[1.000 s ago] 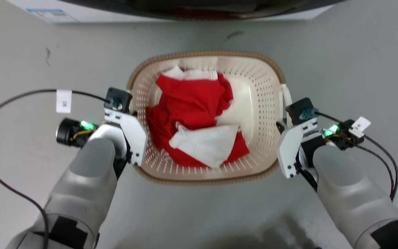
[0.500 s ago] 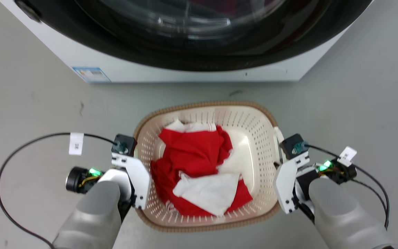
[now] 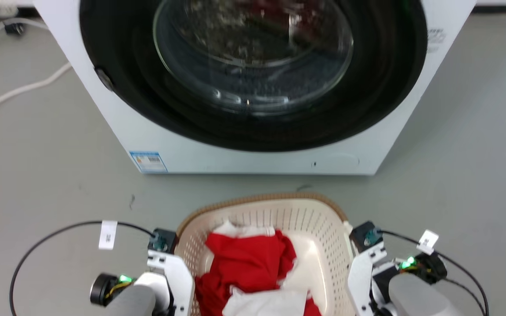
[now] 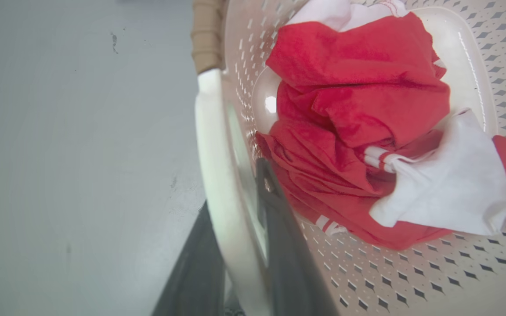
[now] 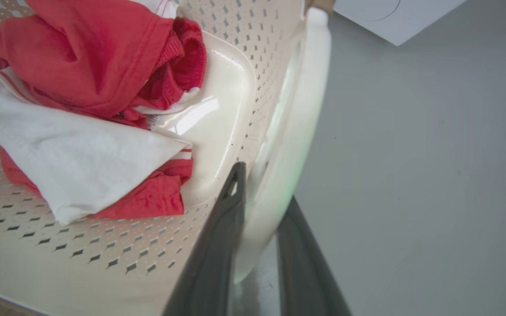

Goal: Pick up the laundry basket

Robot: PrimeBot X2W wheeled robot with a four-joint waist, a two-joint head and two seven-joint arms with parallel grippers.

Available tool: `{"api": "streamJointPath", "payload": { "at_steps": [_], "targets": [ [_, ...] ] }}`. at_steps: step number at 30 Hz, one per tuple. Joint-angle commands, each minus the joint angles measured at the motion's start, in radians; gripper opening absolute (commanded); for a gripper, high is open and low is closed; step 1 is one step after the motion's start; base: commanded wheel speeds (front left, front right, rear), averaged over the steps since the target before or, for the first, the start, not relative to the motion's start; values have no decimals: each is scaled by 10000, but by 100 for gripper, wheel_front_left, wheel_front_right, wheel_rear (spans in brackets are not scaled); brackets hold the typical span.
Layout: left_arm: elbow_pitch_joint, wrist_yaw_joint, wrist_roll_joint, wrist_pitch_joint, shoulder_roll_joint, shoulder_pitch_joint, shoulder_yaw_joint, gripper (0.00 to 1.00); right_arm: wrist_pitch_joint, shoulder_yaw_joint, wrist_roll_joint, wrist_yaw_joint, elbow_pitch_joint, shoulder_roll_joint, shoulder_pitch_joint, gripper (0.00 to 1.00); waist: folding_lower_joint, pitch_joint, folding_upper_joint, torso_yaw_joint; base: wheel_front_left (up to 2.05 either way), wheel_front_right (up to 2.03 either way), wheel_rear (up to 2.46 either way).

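**Two grippers, one laundry basket (image 3: pixel 257 198), at the foot of the washing machine (image 3: pixel 253 160)**

We have the left gripper (image 4: pixel 235 197) clamped on the left handle (image 4: pixel 215 145) and the right gripper (image 5: pixel 265 182) clamped on the right handle (image 5: pixel 299 127), each white bar pinched between two dark fingers. The basket sits between our arms, near the washer's front, with red and white clothes (image 3: pixel 244 263) heaped inside. It is clear of the floor (image 3: pixel 37 175). For a clean lift, we judge, both arms should rise together and level, gripping firmly so neither handle slips and the load does not tip.
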Motion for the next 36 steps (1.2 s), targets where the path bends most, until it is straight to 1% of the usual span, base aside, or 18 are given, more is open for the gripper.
{"api": "streamJointPath", "payload": {
  "at_steps": [1,6,14,24,36],
  "targets": [
    [-89,-87,-20,45,-53,189,-122,0,-9,88,49,-3,-119,47,72,0,2,-580,0,68,0,0,0],
    [-100,-87,-340,163,-1,676,-426,0,258,466,398,-3,-168,46,563,0,2,-1375,0,39,0,0,0],
    [-80,-87,-776,258,48,959,-742,0,595,864,852,-3,-109,46,802,0,2,-1971,0,-40,0,0,0],
    [58,-86,-1102,323,-60,997,-1044,0,1092,1157,1156,-3,45,41,910,0,2,-2282,0,-228,0,0,0],
    [146,-86,-1361,240,-69,899,-1373,0,1125,1303,1254,-3,179,43,900,0,2,-2317,0,-282,0,0,0]
  ]
}}
